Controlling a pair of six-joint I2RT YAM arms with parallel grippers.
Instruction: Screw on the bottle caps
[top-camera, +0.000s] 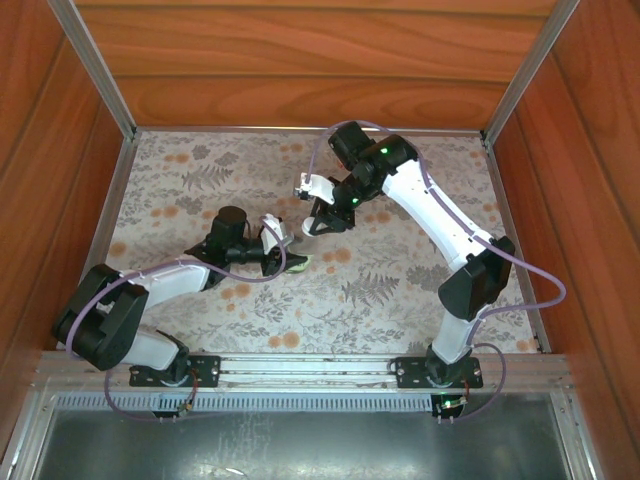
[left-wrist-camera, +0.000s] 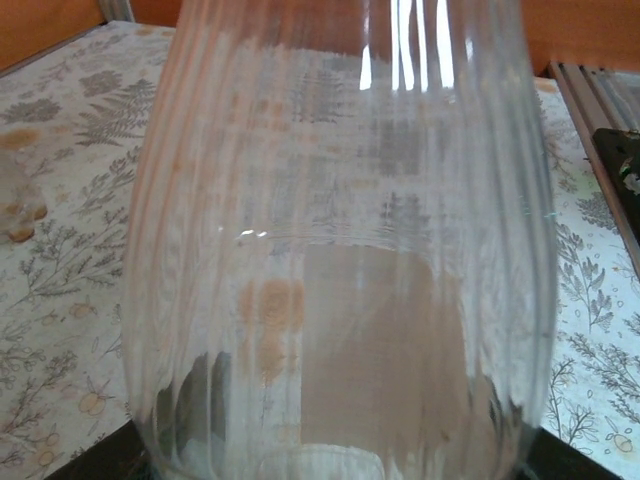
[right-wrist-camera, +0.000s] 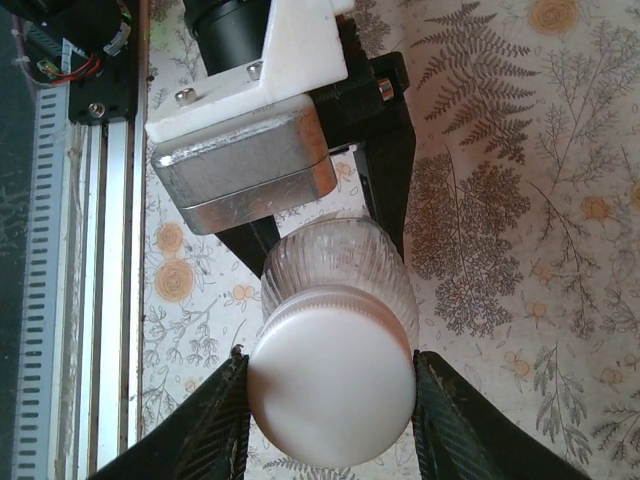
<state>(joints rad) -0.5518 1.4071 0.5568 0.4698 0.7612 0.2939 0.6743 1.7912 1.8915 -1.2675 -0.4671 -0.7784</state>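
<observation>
Mid-table: clear bottle (left-wrist-camera: 340, 250) clamped in left gripper (top-camera: 278, 252), white cap (right-wrist-camera: 332, 385) seated on its neck, pinched by the 2 fingers (right-wrist-camera: 215, 430) of right gripper (right-wrist-camera: 328, 378). Likely to cross-thread if started tilted; bottle apt to spin in a slack grip.

Tabletop (top-camera: 340, 300) wore pale print of ferns and orange flowers. Reddish wood panels (top-camera: 300, 60) stood behind tabletop and at both its sides. Metal posts (top-camera: 92, 65) rose from its far corners. Slotted metal rail (top-camera: 310, 370) ran along its near edge.
</observation>
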